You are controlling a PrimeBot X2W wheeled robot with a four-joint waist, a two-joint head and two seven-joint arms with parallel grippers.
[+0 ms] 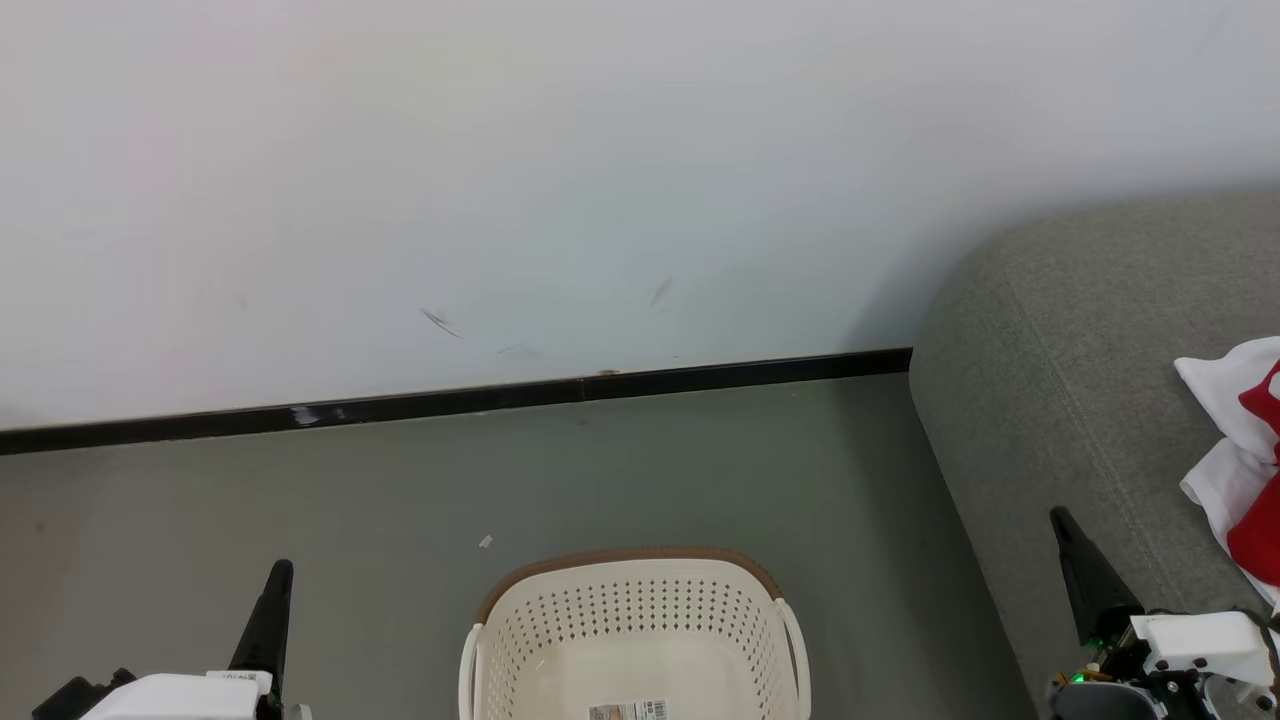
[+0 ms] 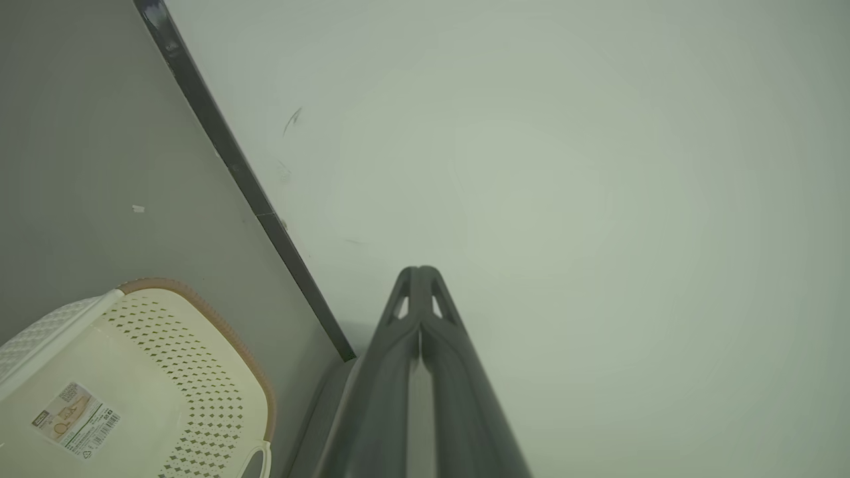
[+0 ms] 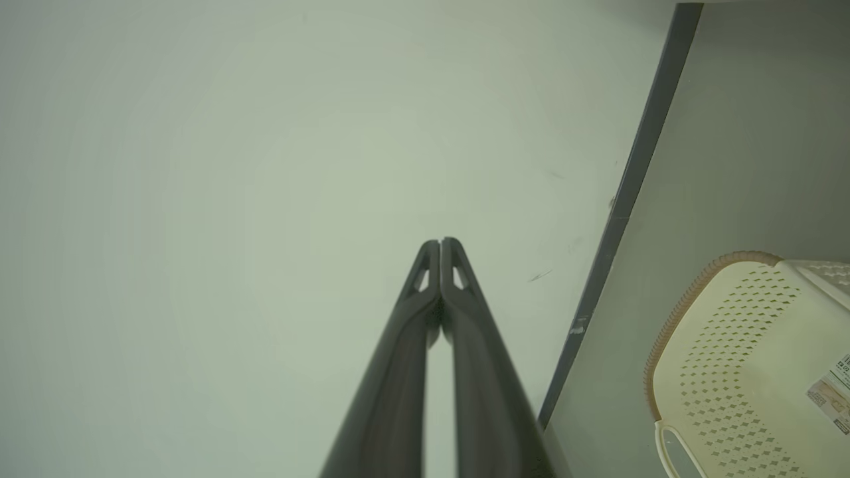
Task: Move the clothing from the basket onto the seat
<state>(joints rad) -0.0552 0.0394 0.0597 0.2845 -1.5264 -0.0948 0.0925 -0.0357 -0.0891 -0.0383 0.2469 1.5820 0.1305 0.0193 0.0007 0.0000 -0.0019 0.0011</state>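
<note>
Red-and-white soft sportswear clothing (image 1: 1235, 470) lies in a crumpled heap at the right edge of the head view, on the big grey woven-fabric seat (image 1: 1050, 350). The cream-white perforated plastic basket (image 1: 635, 615) with the brown rim sits on the grey floor (image 1: 300, 480) at bottom centre, with nothing showing inside but a paper label (image 1: 628, 711) on its bottom (the near part is cut off by the frame, so I can't swear it's empty). The left gripper (image 1: 282, 572) at lower left and the right gripper (image 1: 1060, 518) at lower right both have their dark fingers pressed together with nothing between them. My read is the job's about done, so the thing to get right now is the check: look down over the whole basket before calling it. If a piece turns up, spread the jaws first, drop in mid-basket away from the holey wall, pinch a fold, lift clear of the rim, and let go well in from the seat's rounded corner.
</note>
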